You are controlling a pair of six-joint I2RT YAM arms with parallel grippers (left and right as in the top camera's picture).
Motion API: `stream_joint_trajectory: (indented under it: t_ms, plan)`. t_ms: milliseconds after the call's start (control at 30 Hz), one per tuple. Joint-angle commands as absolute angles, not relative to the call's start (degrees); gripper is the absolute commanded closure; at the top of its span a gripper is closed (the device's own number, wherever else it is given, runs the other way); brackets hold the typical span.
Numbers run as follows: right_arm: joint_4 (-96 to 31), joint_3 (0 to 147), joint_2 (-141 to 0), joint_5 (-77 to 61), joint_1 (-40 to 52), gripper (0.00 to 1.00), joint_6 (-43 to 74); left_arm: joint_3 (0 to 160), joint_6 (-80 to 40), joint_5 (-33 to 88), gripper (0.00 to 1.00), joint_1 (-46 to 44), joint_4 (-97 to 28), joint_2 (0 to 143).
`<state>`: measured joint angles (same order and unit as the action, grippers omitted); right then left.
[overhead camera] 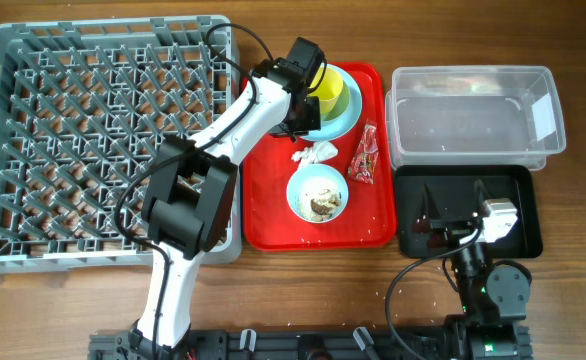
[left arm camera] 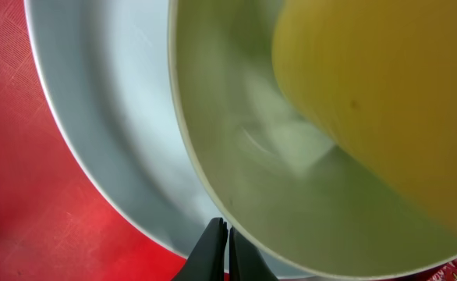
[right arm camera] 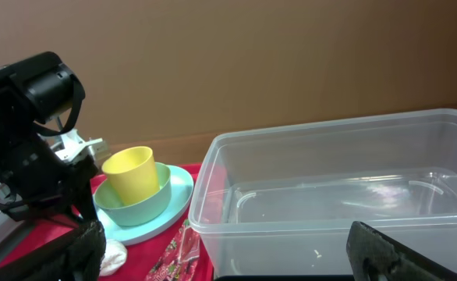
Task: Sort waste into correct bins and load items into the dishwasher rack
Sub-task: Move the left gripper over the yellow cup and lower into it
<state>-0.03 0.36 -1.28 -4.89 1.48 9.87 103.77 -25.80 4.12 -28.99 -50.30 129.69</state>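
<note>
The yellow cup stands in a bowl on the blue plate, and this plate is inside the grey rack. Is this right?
No. The blue plate, with bowl and yellow cup, is on the red tray beside the grey rack; the overhead view shows it.

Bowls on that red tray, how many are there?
2. The upper bowl sits on the plate at the far end of the red tray, with the yellow cup in it. The rice bowl sits nearer the robot. The left arm might hide something small.
</note>
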Motion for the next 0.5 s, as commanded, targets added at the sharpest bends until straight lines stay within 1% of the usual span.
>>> stream_joint_trajectory:
  t_ms: [0,100,200,400,467]
  plan:
    - [0.1,0.3,-1.0,-4.8,1.5,0.0,10.6,101.9,-26.2,3.0,0.96,-29.1,-50.2,130.2]
    - [0.1,0.3,-1.0,-4.8,1.5,0.0,10.6,99.5,-26.2,2.9,0.96,-29.1,-50.4,130.2]
    - [0.1,0.3,-1.0,-4.8,1.5,0.0,10.6,99.4,-26.2,3.4,0.96,-29.1,-53.5,129.4]
    - [0.1,0.3,-1.0,-4.8,1.5,0.0,10.6,99.4,-26.2,3.3,0.96,-29.1,-64.2,119.8]
    - [0.1,0.3,-1.0,-4.8,1.5,0.0,10.6,99.4,-26.2,3.4,0.96,-29.1,-66.0,118.2]
